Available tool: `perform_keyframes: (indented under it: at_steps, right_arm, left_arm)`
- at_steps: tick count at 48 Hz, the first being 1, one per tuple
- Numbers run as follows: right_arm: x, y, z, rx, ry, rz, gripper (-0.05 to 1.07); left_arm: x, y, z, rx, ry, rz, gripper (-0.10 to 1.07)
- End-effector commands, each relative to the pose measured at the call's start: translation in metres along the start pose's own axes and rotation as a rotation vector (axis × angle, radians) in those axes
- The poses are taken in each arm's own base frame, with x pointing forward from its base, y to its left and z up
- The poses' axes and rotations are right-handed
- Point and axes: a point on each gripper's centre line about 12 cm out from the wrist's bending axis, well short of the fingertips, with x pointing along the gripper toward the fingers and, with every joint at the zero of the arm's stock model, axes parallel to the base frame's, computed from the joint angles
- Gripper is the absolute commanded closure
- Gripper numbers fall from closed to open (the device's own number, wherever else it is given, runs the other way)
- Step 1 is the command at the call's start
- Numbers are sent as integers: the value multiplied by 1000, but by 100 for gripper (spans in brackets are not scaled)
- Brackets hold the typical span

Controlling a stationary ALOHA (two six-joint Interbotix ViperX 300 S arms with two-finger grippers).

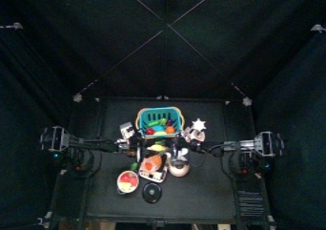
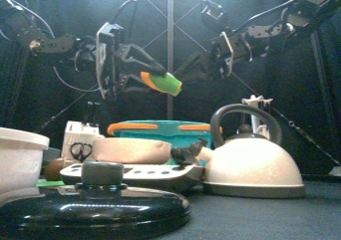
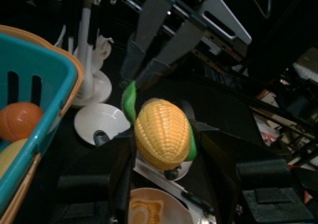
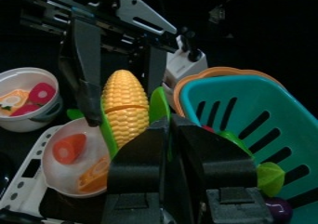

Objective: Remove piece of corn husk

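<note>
Two grippers meet at one toy corn cob (image 4: 125,112), which hangs in the air just beside the teal basket (image 4: 255,116) and above the dishes in front of it. The left gripper (image 4: 122,79) grasps the cob, one jaw on each side of its upper half. A green corn husk (image 4: 161,105) lies along the side of the cob nearer the basket. The right gripper (image 4: 174,139) sits at the husk's lower end. I cannot tell whether it has hold of the husk.

The basket has an orange rim. The left wrist view shows an orange ball (image 3: 15,121) inside it, and the top view shows green and red pieces there too. Beside the basket the right wrist view shows a white bowl (image 4: 10,84) holding red and yellow toy food. It also shows a pale plate (image 4: 50,177) with orange toy food pieces on it.

The front view shows the white kettle (image 2: 253,162), the black lid (image 2: 94,204) and a white cup (image 2: 19,154), all in front of the basket. A small white knife block there holds black-handled scissors.
</note>
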Motion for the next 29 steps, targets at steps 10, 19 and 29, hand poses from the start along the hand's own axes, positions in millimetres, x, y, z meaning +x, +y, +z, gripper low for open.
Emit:
perform_keyframes:
  at_steps: [10, 19, 29]
  right_arm:
    - [-15, -7, 20, 8, -65, -18, 51]
    - [-26, -11, 21, 10, -78, -26, 51]
    - [-33, -12, 17, 12, -71, -29, 51]
  left_arm:
    - [-1, 0, 7, 1, -28, -3, 37]
    - [-5, 0, 7, 4, -29, -2, 37]
    - [-9, 2, 3, 4, -12, 5, 37]
